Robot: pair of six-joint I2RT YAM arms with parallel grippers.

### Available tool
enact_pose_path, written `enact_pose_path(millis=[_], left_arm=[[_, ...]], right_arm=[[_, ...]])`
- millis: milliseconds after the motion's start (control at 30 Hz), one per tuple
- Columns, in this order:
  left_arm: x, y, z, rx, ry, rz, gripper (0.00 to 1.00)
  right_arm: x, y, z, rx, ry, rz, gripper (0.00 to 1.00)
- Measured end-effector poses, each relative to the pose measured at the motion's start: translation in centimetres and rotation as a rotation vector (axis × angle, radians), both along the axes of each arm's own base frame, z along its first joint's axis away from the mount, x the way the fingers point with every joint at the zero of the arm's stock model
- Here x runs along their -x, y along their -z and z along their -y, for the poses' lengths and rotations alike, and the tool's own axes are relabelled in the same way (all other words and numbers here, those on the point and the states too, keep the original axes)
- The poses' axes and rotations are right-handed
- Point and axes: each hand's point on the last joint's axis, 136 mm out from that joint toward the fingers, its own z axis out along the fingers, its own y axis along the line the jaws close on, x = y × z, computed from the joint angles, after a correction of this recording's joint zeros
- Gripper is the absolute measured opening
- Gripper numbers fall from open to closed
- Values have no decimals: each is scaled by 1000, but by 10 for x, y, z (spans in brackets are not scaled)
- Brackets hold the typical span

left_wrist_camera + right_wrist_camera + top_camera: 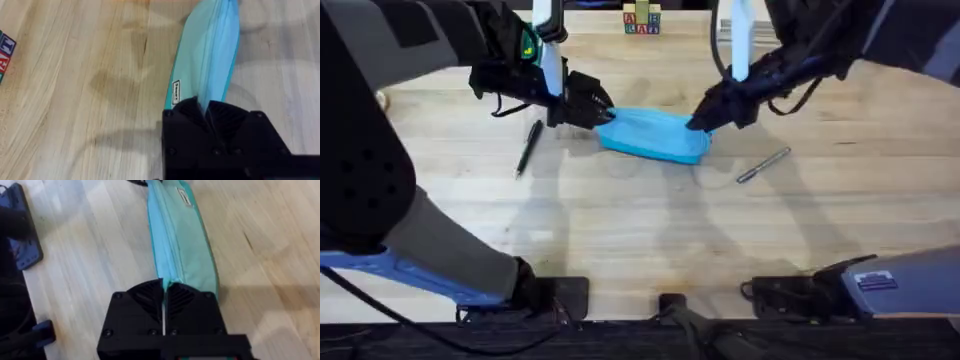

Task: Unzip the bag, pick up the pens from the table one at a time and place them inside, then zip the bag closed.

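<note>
The light blue bag stands upright in the middle of the table, held at both ends. My left gripper is shut on its left end, and in the left wrist view the fabric runs in between the closed fingers. My right gripper is shut on the right end, with the bag's zipper seam leading straight into the closed fingers; the pull tab is hidden. One black pen lies left of the bag. A grey pen lies to the right.
Lettered toy blocks stand at the table's far edge, and one also shows at the edge of the left wrist view. The arm bases and cables occupy the near edge. Bare wood stretches in front of the bag.
</note>
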Motion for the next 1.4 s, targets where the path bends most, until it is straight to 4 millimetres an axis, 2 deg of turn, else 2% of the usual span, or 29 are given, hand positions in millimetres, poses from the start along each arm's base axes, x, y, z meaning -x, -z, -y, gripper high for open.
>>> enact_pose_path(millis=[333,900,1400], left_arm=[[0,0,0,0,0,0,43],[0,0,0,-1,0,-3,43],[0,0,0,-1,-1,-3,43]], right_arm=[[-8,-8,-25,-34,-40,88,29],[-9,-12,-43,-47,-82,146,29],[-17,-14,-83,-89,-160,266,30]])
